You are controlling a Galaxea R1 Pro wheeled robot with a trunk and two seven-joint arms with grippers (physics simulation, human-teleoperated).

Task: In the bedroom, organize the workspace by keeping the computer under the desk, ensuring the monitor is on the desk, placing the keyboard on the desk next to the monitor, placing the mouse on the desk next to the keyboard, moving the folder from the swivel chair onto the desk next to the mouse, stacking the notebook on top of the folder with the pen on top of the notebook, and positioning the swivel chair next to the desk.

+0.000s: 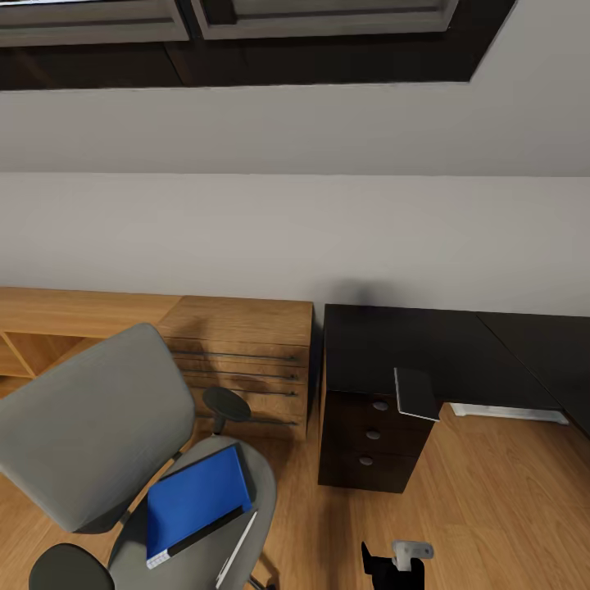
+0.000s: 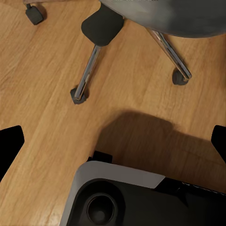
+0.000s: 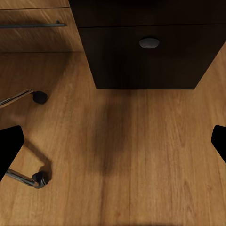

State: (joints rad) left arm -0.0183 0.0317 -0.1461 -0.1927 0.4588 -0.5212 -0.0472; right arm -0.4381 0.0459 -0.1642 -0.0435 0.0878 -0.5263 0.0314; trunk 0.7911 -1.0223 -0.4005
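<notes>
In the head view a black block (image 1: 378, 564) carries a pale grey bracket (image 1: 410, 551) with small dark holes. In the left wrist view the body (image 2: 117, 197) is a glossy black shell edged by a light grey band, with a round recess (image 2: 100, 207); flat black fingertips (image 2: 9, 148) show at both wrist views' edges

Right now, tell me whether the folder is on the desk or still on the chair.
Still on the chair: the folder lies flat on the swivel chair seat, left of the desk.

The swivel chair (image 1: 98, 426) stands on the wooden floor (image 1: 492, 500). On its seat lie the folder (image 1: 197, 496) and, beside it, seemingly the pen (image 1: 238, 547).
</notes>
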